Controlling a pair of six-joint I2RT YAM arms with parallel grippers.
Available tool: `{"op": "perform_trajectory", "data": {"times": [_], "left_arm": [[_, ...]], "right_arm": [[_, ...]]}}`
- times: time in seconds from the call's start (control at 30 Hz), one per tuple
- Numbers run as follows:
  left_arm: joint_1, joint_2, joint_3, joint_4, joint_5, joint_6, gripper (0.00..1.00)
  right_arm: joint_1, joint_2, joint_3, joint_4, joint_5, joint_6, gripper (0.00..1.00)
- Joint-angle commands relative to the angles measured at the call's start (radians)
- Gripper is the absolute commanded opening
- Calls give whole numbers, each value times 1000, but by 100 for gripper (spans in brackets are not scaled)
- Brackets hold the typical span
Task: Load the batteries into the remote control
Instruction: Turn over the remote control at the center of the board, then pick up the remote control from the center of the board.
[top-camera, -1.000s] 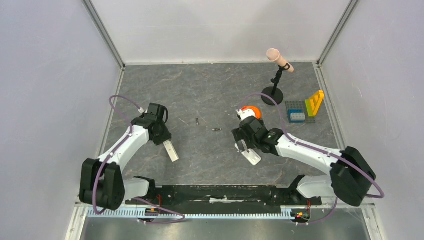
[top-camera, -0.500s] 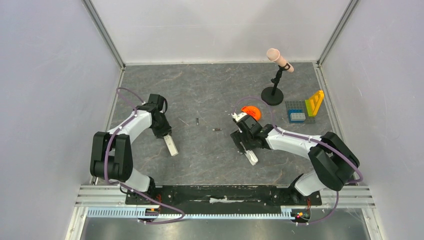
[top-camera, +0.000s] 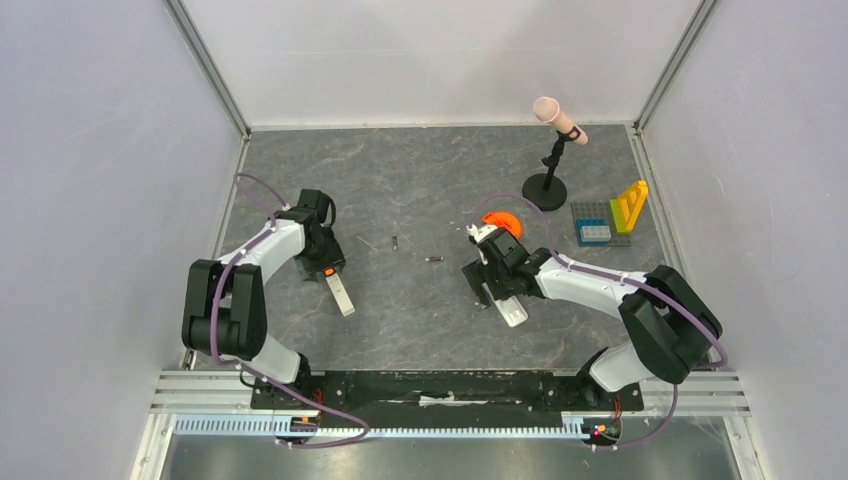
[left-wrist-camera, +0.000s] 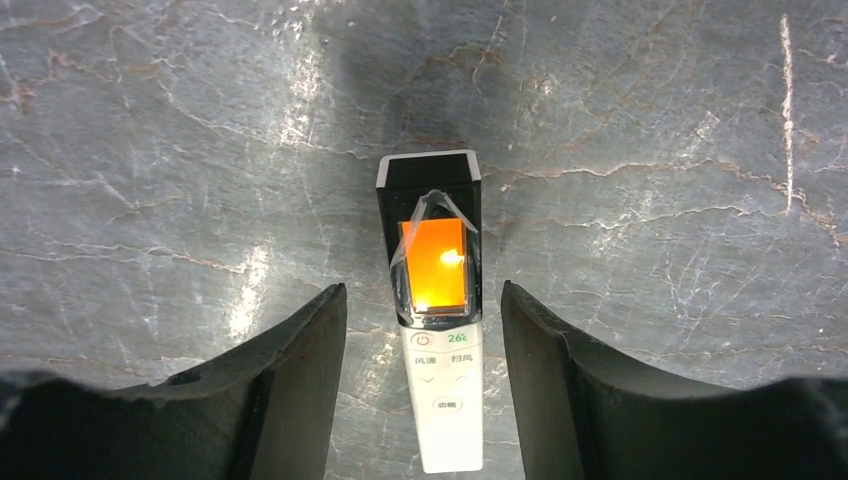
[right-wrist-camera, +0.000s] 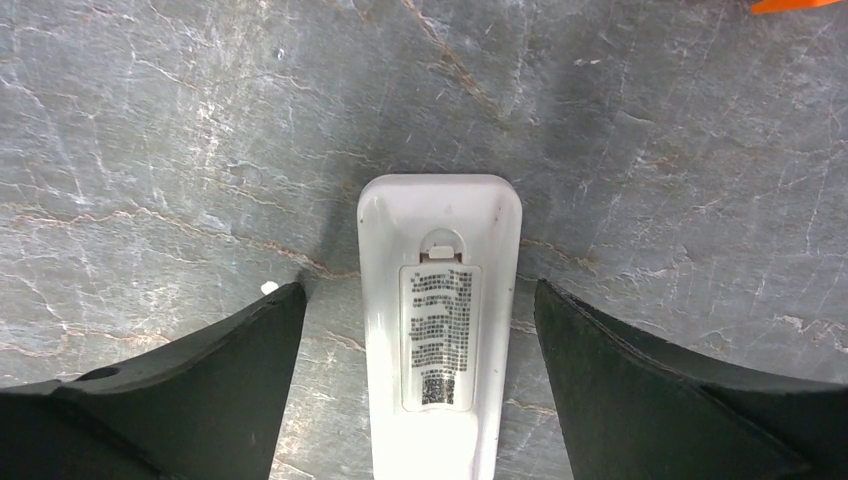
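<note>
Left gripper (left-wrist-camera: 423, 290) was open. Its fingers straddled the slim remote (top-camera: 342, 297) with a gap showing on each side, so it wasn't gripping anything.

The remote lay flat on the table (top-camera: 400, 170), left of centre. Its long axis ran straight down the slot between the fingers, so the jaws would close across its narrow width. In the top view it angled from under the gripper back toward the near edge.

The lit orange display and buttons faced up. The battery recess is then probably on the underside and out of sight, so I'd say it needs flipping before loading.

Right gripper (right-wrist-camera: 420, 290) was also open, set wide either side of a wider white remote (top-camera: 513, 313) without touching it. That one lay back-up with its label and closed cover showing, long axis in line with the jaws too.

Batteries (top-camera: 434, 259): two small dark ones loose on the table between the arms, well apart from both remotes. One sat nearer the left gripper and the other nearer the right. Neither was held.

No battery is loaded yet, going by what's visible.
</note>
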Motion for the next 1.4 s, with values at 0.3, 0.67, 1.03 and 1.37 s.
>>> {"op": "perform_trajectory", "data": {"times": [0.3, 0.67, 1.03, 1.37], "left_arm": [[2, -317, 27, -58, 135, 91, 64], [-90, -673, -220, 179, 471, -97, 62], [-290, -733, -494, 611, 533, -364, 63], [-433, -625, -550, 813, 565, -360, 65]], "right_arm": [[26, 3, -52, -3, 5, 10, 69], [65, -42, -55, 84, -77, 149, 38], [210, -109, -1, 261, -198, 98, 33], [274, -191, -73, 465, -356, 0, 31]]}}
